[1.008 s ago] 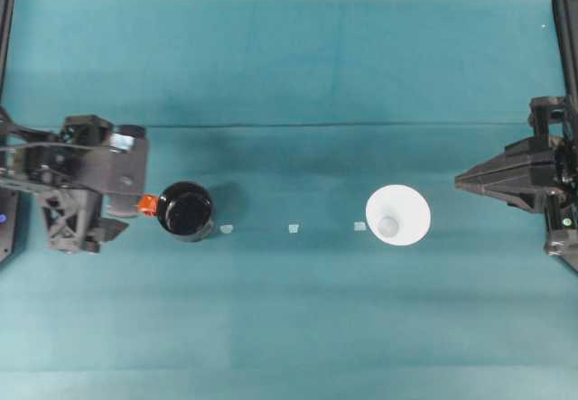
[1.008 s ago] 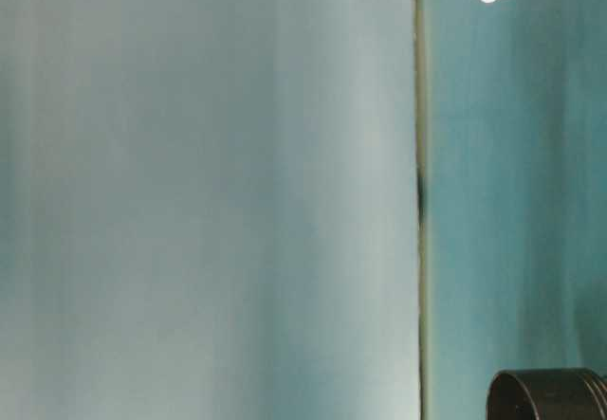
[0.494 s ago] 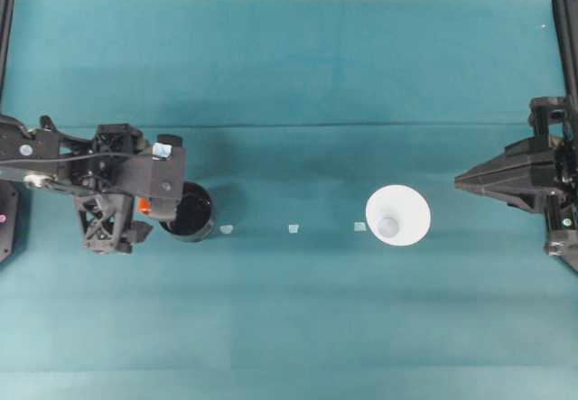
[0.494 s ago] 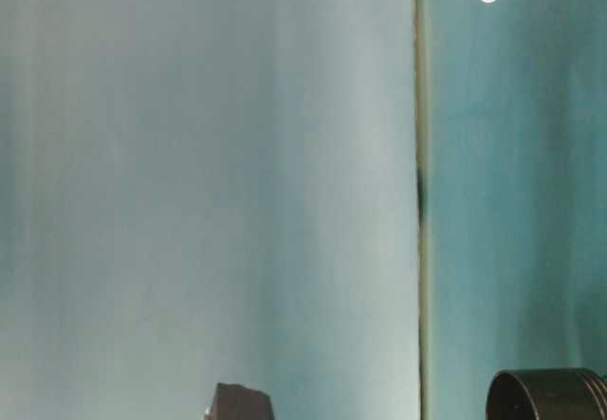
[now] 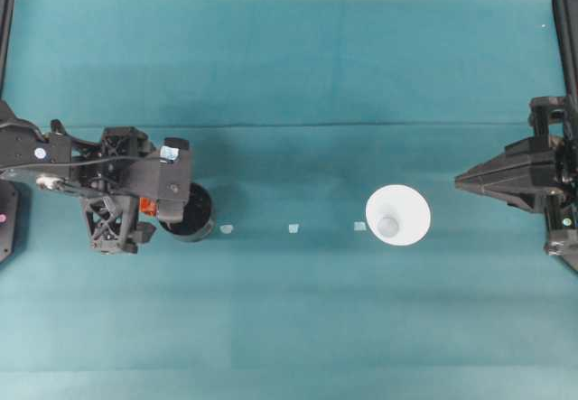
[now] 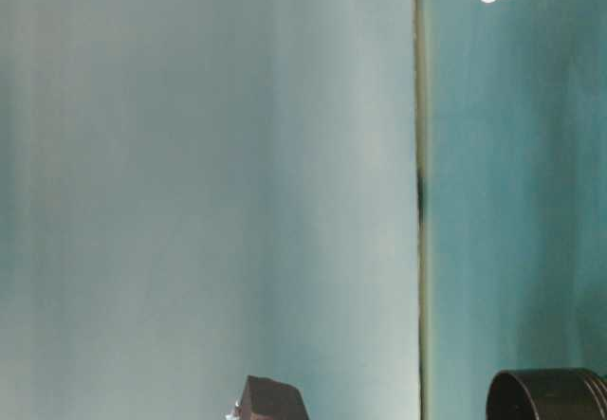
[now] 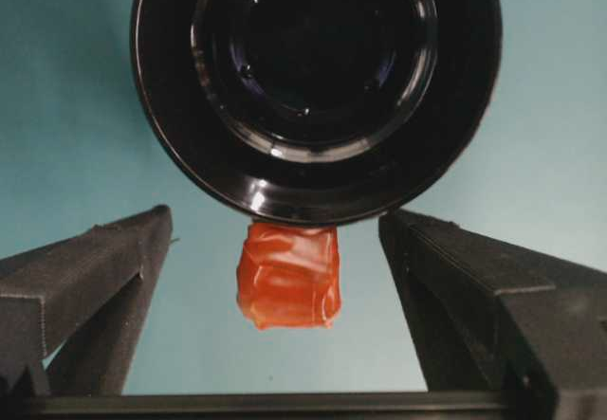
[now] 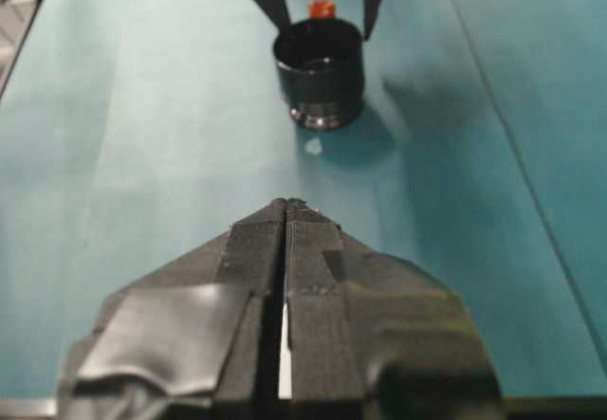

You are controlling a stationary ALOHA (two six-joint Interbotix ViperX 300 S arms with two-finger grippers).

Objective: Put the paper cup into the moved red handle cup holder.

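**A:** Where do the task's things sit on the teal cloth table [image 5: 289,75]?

**B:** In the overhead view the red handle cup holder [image 5: 191,216] stands at the left, upright, mouth up; the paper cup [image 5: 397,215] stands well apart to the right, also mouth up; three small pale scraps [image 5: 293,228] lie in a row between them.

**A:** And the arms?

**B:** The left gripper [image 7: 275,249] is at the holder's handle side; in the left wrist view its two dark padded fingers [image 7: 90,278] are spread wide, one on each side of the orange-red tab handle [image 7: 287,276], touching neither tab nor holder; a sensible guess is that the handle faces that arm so it can be pinched and the holder dragged toward the cup. The right gripper [image 5: 470,181] waits near the right edge, pointing at the cup but apart from it; in the right wrist view its tips are pressed together on nothing.

**A:** What are the things like?

**B:** The holder is glossy black, round and deep, with stepped rings inside that catch the light; it looks like hard plastic; the tab looks wrapped in wrinkled shiny tape. The cup is plain matt white, a tapered cone, wide rim over a small base; it is likely light and easy to tip.
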